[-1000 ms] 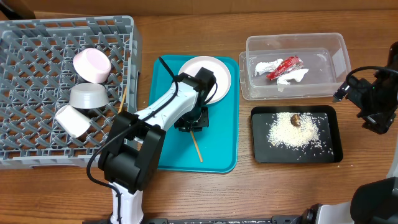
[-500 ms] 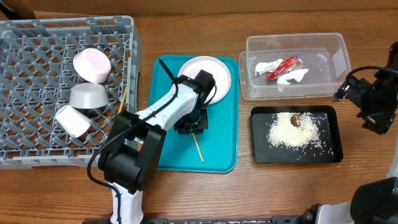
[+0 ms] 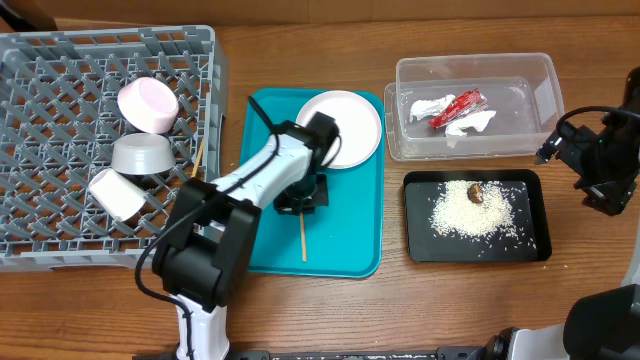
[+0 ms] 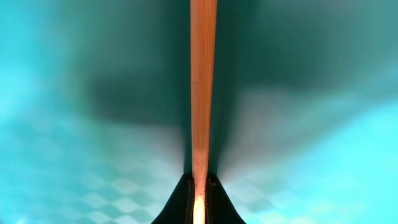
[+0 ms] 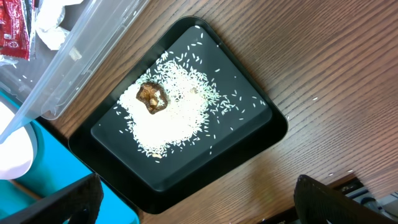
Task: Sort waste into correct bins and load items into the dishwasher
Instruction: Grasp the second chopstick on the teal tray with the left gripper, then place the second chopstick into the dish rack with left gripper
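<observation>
My left gripper (image 3: pixel 300 196) is low over the teal tray (image 3: pixel 350 240), shut on one end of a thin wooden chopstick (image 3: pixel 303 236). In the left wrist view the chopstick (image 4: pixel 202 93) runs straight out from between the pinched black fingertips (image 4: pixel 180 202). The white plate (image 3: pixel 345 128) lies on the teal tray just behind that gripper. Another chopstick (image 3: pixel 197 160) leans at the edge of the grey dish rack (image 3: pixel 60 230). My right gripper (image 3: pixel 600 165) stands open at the far right, and its wrist view looks down on the black tray (image 5: pixel 255 149) from above.
The rack holds a pale bowl (image 3: pixel 148 105), a grey metal bowl (image 3: pixel 140 154) and a white cup (image 3: pixel 117 195). A clear tub (image 3: pixel 540 80) contains the red wrapper (image 3: pixel 458 106) and napkin (image 3: pixel 430 108). The black tray (image 3: pixel 540 215) carries rice (image 3: pixel 470 212) and a brown scrap (image 3: pixel 476 192).
The left gripper has closed on the chopstick and shifted a little left. The chopstick now points straight toward the front instead of slanting right. The right arm has not moved.
</observation>
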Robot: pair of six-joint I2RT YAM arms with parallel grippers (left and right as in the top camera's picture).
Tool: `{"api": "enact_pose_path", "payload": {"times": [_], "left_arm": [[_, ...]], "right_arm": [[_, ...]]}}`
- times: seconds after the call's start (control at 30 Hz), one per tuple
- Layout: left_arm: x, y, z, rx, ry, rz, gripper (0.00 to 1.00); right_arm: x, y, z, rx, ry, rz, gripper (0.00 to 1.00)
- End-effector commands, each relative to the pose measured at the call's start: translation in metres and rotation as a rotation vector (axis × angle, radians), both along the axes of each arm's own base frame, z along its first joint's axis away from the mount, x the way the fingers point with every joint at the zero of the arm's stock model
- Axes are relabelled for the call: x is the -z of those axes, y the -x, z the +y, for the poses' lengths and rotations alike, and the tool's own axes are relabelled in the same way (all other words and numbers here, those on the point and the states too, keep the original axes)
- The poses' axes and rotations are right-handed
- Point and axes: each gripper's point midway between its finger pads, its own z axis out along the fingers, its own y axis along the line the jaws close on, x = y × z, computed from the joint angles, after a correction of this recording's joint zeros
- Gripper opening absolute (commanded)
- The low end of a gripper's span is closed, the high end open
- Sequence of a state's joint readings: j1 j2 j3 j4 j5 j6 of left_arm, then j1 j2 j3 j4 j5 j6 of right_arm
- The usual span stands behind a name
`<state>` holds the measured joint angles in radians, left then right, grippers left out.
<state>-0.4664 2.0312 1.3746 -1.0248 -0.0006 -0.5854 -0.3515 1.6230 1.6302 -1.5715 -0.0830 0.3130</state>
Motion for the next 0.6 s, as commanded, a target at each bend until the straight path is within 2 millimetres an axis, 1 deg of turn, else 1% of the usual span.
{"api": "enact_pose_path", "payload": {"times": [0.0, 0.1, 0.2, 0.3, 0.37, 0.4, 0.47, 0.5, 0.57], "left_arm": [[-0.009, -0.008, 0.031, -0.070, -0.022, -0.030, 0.04], [-0.036, -0.021, 0.042, -0.076, 0.009, -0.108, 0.04], [-0.073, -0.036, 0.052, -0.055, 0.037, -0.218, 0.04], [-0.114, -0.048, 0.065, -0.015, 0.036, -0.345, 0.04], [-0.139, -0.053, 0.082, -0.009, -0.003, -0.423, 0.04], [-0.148, -0.055, 0.092, -0.019, -0.030, -0.455, 0.04], [-0.166, -0.058, 0.118, -0.050, -0.109, -0.518, 0.04], [-0.174, -0.060, 0.132, -0.048, -0.152, -0.543, 0.04], [-0.183, -0.064, 0.152, -0.013, -0.208, -0.567, 0.04]], "right_arm": [[-0.005, -0.002, 0.002, -0.009, -0.001, -0.023, 1.00], [-0.005, -0.002, 0.002, -0.009, -0.001, -0.023, 1.00], [-0.005, -0.002, 0.002, -0.009, -0.001, -0.024, 1.00], [-0.005, -0.002, 0.002, -0.009, -0.001, -0.023, 1.00], [-0.005, -0.002, 0.002, -0.009, -0.001, -0.023, 1.00], [-0.005, -0.002, 0.002, -0.009, -0.001, -0.023, 1.00], [-0.005, -0.002, 0.002, -0.009, -0.001, -0.024, 1.00], [-0.005, -0.002, 0.002, -0.009, -0.001, -0.024, 1.00], [-0.005, -0.002, 0.002, -0.009, -0.001, -0.024, 1.00]]}}
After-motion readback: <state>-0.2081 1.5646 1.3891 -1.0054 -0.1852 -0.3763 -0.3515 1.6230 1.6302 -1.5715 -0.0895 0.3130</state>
